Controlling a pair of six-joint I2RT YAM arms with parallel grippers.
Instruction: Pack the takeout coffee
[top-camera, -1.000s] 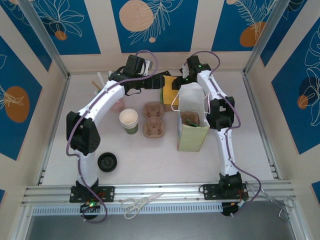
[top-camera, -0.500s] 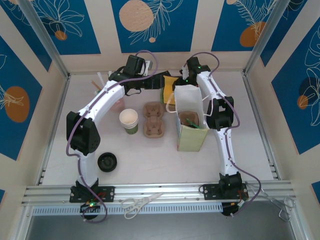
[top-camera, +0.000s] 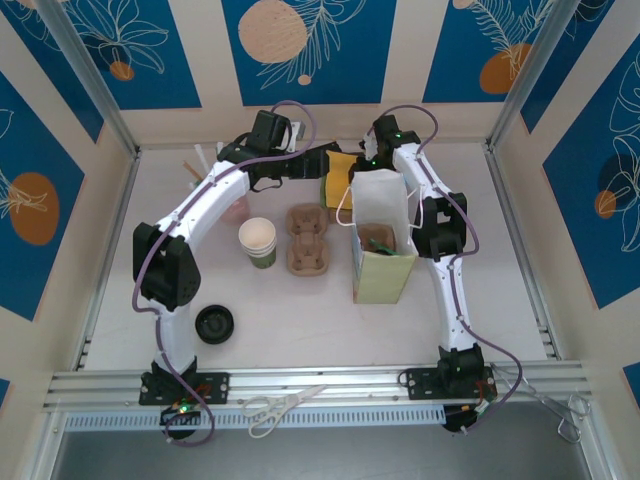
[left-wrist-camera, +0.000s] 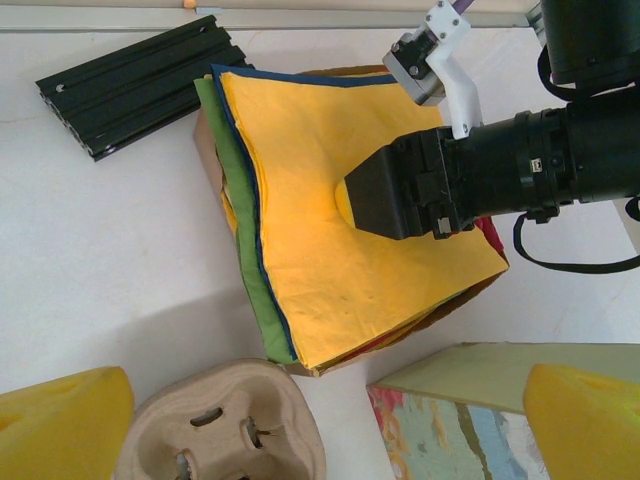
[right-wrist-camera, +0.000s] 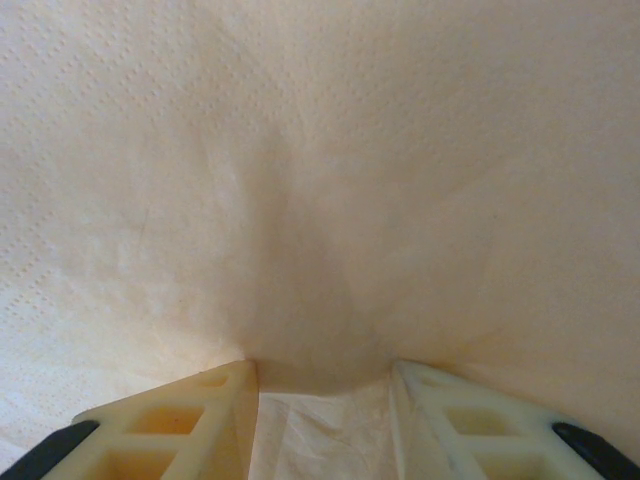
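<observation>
Takeout coffee (top-camera: 380, 242) (dim, inside the bag (top-camera: 385, 282)) sits near right claw (left-wrist-camera: 352, 195).

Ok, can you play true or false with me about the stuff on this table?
1. The green cup has its lid on. False: it is open, and the black lid lies apart on the table.
2. The right tool touches the yellow napkin. True.
3. The scissors lie beside the green cup. False: they lie at the near edge, between the arm bases.
4. The cardboard cup carrier sits between the green cup and the paper bag. True.
</observation>
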